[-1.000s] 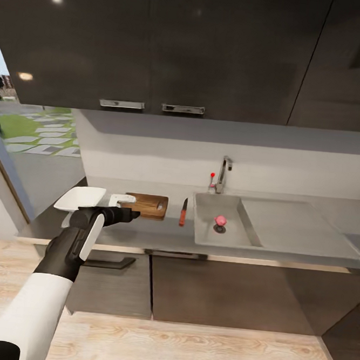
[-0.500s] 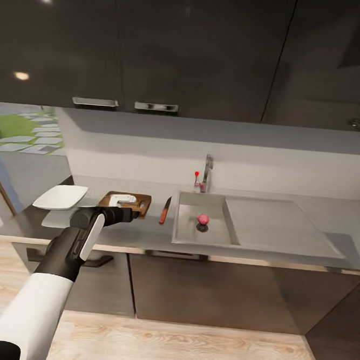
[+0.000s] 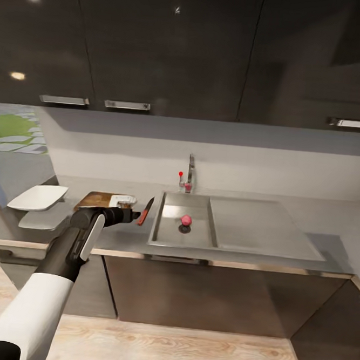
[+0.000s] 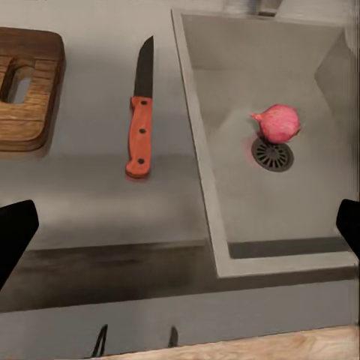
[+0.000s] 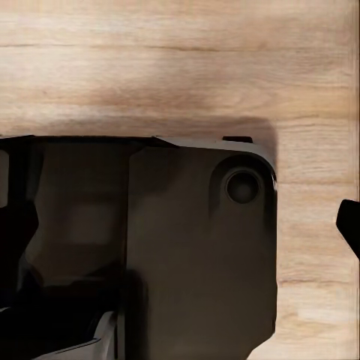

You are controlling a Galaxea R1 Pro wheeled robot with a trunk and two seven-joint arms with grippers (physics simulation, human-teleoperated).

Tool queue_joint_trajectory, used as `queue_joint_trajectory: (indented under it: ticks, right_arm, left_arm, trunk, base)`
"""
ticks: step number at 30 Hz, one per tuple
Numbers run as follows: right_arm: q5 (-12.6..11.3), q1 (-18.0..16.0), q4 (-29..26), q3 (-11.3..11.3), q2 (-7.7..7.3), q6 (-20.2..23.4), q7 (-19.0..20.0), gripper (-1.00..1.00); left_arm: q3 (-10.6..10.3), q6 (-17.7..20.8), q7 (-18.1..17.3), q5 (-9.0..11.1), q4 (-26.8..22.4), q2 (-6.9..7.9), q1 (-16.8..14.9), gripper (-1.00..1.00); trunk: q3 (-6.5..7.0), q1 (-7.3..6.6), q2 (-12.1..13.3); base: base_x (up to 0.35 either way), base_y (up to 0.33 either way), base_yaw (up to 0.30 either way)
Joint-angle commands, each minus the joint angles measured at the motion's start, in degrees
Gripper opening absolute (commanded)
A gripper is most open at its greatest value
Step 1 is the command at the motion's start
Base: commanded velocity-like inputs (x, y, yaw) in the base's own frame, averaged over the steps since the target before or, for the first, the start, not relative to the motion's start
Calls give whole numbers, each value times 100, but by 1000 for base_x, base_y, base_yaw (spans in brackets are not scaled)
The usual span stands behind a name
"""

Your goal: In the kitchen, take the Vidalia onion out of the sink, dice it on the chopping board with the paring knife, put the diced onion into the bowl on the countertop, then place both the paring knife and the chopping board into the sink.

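A: The jaws of the left gripper (image 4: 180, 225) stand wide apart and hold nothing. The right jaws also look apart, over the floor.

B: And the Vidalia onion (image 4: 278, 123)?

A: In the sink (image 4: 217, 187), just beside the drain.

B: What could go wrong?

A: It is round, so I think a bad squeeze could roll it away. The reach passes near the paring knife (image 4: 139, 112) on the tabletop (image 3: 127, 235).

B: Count, please.

A: One onion, one knife, one chopping board (image 4: 26, 86), one bowl (image 3: 38, 197).

Soft, even light; ceiling-lamp glare on dark upper cabinets (image 3: 174, 44); slight blur.
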Motion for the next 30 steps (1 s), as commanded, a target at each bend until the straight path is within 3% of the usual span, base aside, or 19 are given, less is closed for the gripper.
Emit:
queue_joint_trajectory:
  ticks: [1, 30]
  right_arm:
    - [39, -5, 5, -23, 1, -16, -13, 100]
    - [39, -5, 5, -23, 1, -16, -13, 100]
  left_arm:
    - [-8, 29, 23, 47, -1, 4, -4, 100]
    - [-8, 20, 14, 51, 335, -5, -3, 100]
  trunk:
    - [-13, 5, -12]
    - [-13, 5, -12]
  base:
    - [143, -318, 0]
    - [175, -303, 0]
